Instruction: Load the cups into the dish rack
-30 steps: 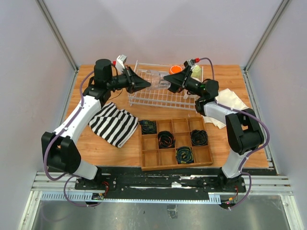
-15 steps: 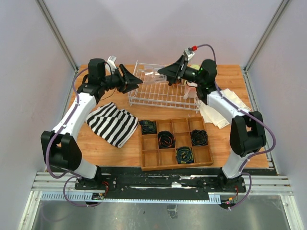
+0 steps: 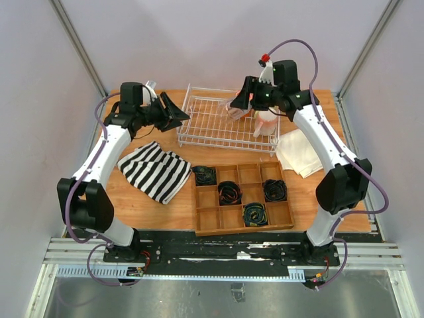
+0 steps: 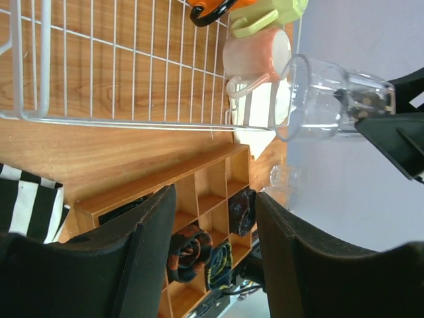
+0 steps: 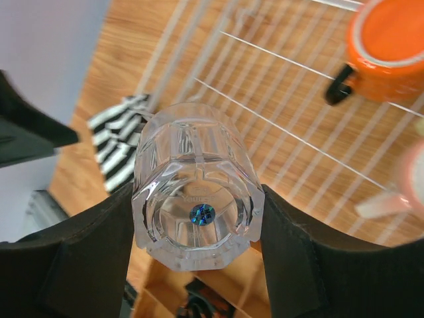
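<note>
our right gripper [image 5: 195, 222] clamps a clear glass [image 4: 318, 99] by its base above the rack [image 3: 225, 143], our left gripper [image 4: 212, 245] hangs wide and empty just beside it, and we fear the slick glass slipping out and striking the mugs [image 4: 255, 56] below.

I am finding almost nothing readable here. In my right wrist view I am looking straight at the base of the tumbler [image 5: 193, 192] that my right tool [image 5: 195, 245] is gripping. A faint line of raised lettering is running across the glass there, too blurred to make out. Just below it a small round blue sticker [image 5: 203, 213] is glinting, and it is showing no legible mark either.
</note>
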Tool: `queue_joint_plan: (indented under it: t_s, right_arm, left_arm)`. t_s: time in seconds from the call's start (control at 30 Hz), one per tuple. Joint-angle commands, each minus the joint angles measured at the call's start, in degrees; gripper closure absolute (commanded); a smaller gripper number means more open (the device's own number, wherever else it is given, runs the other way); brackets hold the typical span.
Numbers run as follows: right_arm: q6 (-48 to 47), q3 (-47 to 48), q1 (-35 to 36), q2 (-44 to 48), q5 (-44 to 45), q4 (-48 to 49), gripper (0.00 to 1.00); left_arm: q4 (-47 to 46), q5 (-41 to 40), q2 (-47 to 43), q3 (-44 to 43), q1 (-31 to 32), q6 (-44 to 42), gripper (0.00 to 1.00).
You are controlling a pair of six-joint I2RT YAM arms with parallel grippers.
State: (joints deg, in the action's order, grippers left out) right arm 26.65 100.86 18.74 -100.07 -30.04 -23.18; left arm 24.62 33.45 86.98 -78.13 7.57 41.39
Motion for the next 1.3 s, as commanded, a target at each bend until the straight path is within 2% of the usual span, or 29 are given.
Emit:
queue_joint_plan:
  t_s: [0.0,0.37,0.57,0.83,1.27]
  right_arm:
    - [-12.56,7.34,0.46,-2.98,12.30,-14.60,0.88]
    - [-21.01,16.54,3.67,-11.54,28.02,-20.27,0.91]
    - [-24.26,20.88,6.06,-16.99,33.05,-21.91,0.91]
    - [-24.53,29.14,6.83,-23.69,35.31,-27.09,0.91]
    - [-24.45,30.94,6.83,-28.02,36.33,-28.55,0.90]
  left_arm:
    - [0.70,0.07,1.20,-1.29,-0.50,-1.91,0.44]
    - [0.89,0.47,2.80,-2.04,-0.54,-2.68,0.46]
    - [1.22,0.54,3.17,-1.98,-0.67,-3.15,0.46]
    - [1.84,0.81,3.66,-2.22,-1.30,-3.60,0.47]
    - [1.03,1.88,4.11,-1.45,-1.77,-3.51,0.47]
